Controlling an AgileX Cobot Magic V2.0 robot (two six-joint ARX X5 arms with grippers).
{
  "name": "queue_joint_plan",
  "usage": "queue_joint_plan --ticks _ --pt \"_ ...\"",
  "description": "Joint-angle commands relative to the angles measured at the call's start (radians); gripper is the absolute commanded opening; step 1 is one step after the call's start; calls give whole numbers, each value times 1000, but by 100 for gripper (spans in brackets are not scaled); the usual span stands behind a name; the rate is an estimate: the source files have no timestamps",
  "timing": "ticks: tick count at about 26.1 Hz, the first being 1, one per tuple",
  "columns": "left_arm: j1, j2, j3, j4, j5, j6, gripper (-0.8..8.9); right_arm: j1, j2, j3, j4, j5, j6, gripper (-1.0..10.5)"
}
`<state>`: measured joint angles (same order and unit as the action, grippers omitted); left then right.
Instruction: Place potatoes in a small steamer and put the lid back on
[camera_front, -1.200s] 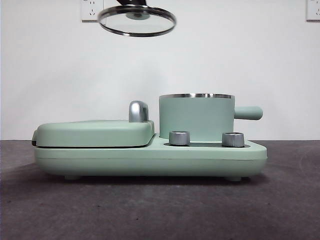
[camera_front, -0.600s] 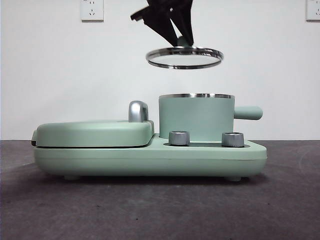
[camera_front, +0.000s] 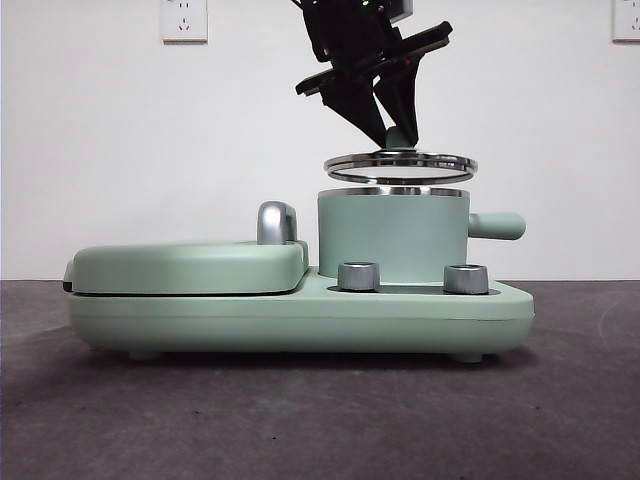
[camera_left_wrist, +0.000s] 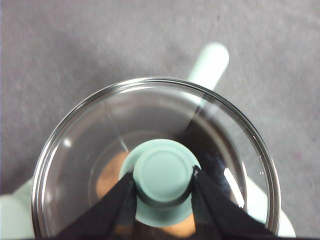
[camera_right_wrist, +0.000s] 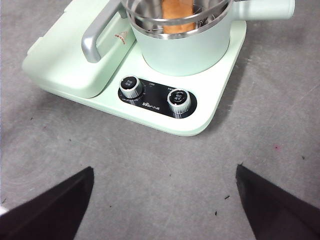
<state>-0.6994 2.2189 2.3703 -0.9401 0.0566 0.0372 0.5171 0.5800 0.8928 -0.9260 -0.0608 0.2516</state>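
The lid (camera_front: 400, 160), a steel-rimmed glass disc, hangs level just above the mint-green small steamer (camera_front: 392, 235). My left gripper (camera_front: 396, 130) comes down from above and is shut on the lid's mint-green knob (camera_left_wrist: 162, 175). In the left wrist view the jaws (camera_left_wrist: 163, 174) clamp the knob, and the orange-brown potato (camera_left_wrist: 109, 175) shows through the glass (camera_left_wrist: 150, 110). The right wrist view shows the potato (camera_right_wrist: 177, 12) lying inside the steamer (camera_right_wrist: 182, 50). My right gripper (camera_right_wrist: 165, 200) is open and empty, above the grey table in front of the appliance.
The steamer stands on a mint-green base (camera_front: 300, 315) with two steel dials (camera_front: 359, 276) (camera_front: 466, 278). A flat griddle cover (camera_front: 190, 265) with a chrome handle (camera_front: 277, 222) lies to its left. The steamer's side handle (camera_front: 497, 226) sticks out to the right.
The left gripper has carried the lid from the upper left to the right and down, so it now hangs just above the steamer's rim.
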Motion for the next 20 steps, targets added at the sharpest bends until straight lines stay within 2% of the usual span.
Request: queue_joint_plan --ticks 1,20 --pt "-2 8 39 20 2 -14 14 7 4 8 12 -3 11 440" --pt "0 34 37 10 -36 -48 14 7 4 8 12 -3 11 440"
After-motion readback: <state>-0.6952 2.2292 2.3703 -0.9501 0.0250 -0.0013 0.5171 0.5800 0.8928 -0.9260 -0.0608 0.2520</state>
